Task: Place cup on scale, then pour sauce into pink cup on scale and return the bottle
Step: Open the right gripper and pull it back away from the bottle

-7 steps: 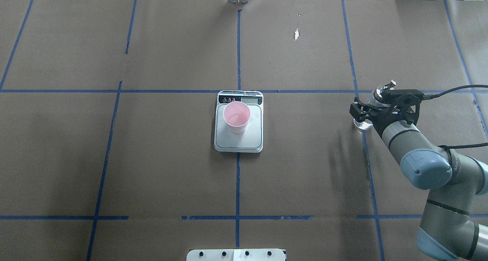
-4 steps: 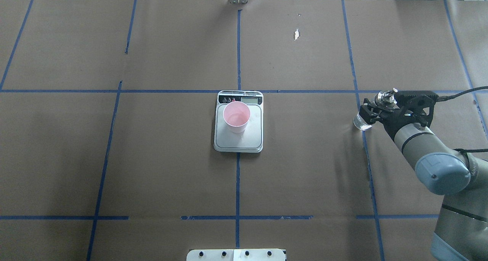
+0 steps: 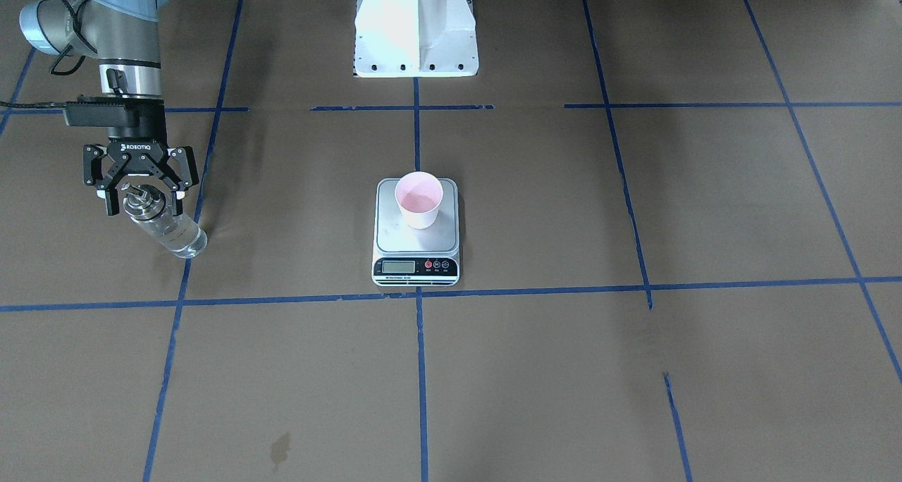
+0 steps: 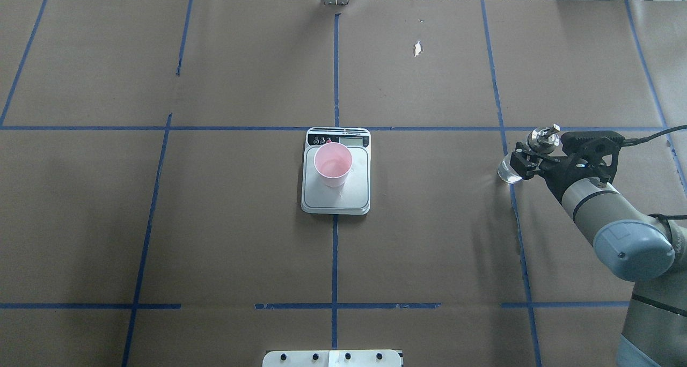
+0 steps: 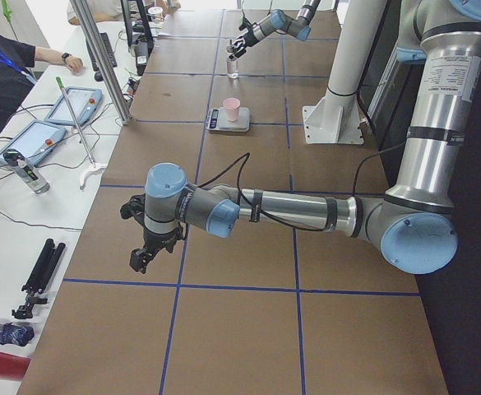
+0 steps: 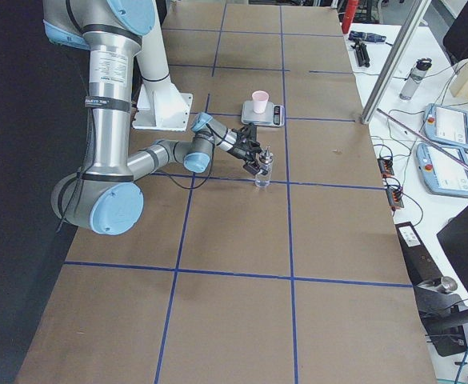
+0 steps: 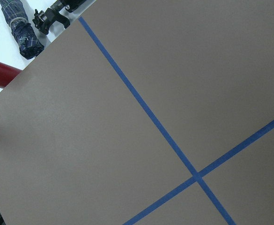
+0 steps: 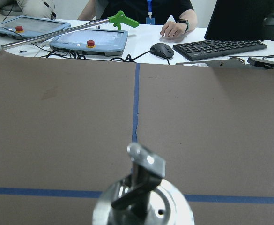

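The pink cup [image 3: 418, 200] stands upright on the scale [image 3: 397, 237] at the table's centre; both also show in the overhead view, the cup [image 4: 333, 164] on the scale [image 4: 335, 198]. The clear glass bottle [image 3: 168, 230] with its silver pourer cap [image 4: 543, 136] stands on the table at the robot's right. My right gripper [image 3: 139, 184] is open and empty, just behind the bottle's top and not touching it. The right wrist view shows the cap [image 8: 144, 187] close below, with no fingers in sight. No stream of sauce shows. My left gripper [image 5: 141, 255] hangs over bare table far away; it is open and empty.
The robot's white base [image 3: 416, 24] stands behind the scale. Blue tape lines [image 4: 335, 249] grid the brown table. An operators' bench with tablets [image 8: 87, 40] and a keyboard [image 8: 218, 47] lies beyond the far edge. A folded umbrella [image 7: 22, 30] lies off the left end.
My right gripper has drawn back from the bottle toward the robot's right side. The bottle stays standing in place. The cup and scale have not moved.
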`<state>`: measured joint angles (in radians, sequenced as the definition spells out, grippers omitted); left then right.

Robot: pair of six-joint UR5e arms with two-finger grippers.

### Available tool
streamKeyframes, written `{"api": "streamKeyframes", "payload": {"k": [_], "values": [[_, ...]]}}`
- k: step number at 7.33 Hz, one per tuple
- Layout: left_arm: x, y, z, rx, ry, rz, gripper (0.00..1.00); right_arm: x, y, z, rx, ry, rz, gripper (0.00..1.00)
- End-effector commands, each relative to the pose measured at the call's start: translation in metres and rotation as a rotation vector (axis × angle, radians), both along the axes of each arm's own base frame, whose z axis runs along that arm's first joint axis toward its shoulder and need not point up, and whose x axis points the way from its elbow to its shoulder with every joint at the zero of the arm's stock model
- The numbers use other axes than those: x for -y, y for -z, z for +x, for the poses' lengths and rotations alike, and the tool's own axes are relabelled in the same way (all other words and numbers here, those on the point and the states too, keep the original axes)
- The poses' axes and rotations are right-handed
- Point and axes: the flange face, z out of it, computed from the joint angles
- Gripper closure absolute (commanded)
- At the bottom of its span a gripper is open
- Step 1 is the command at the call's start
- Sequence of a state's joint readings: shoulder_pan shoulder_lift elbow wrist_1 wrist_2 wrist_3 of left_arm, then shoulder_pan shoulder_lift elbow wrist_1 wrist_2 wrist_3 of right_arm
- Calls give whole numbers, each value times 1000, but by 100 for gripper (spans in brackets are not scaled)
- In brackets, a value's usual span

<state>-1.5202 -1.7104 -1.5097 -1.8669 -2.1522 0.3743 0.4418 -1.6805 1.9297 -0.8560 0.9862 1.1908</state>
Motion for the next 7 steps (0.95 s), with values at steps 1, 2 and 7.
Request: {"api": "streamKeyframes", "payload": {"k": [1,2,7], "values": [[0,0,0,0,0,0,0,-11,2,1,0,19,-1,0],[-1,-1,0,0,0,-2,0,-18,4,9,8,32,-5,0],[-1,-1,-1,0,2,-2,0,-71,54,97,95,170,-77,0]]}}
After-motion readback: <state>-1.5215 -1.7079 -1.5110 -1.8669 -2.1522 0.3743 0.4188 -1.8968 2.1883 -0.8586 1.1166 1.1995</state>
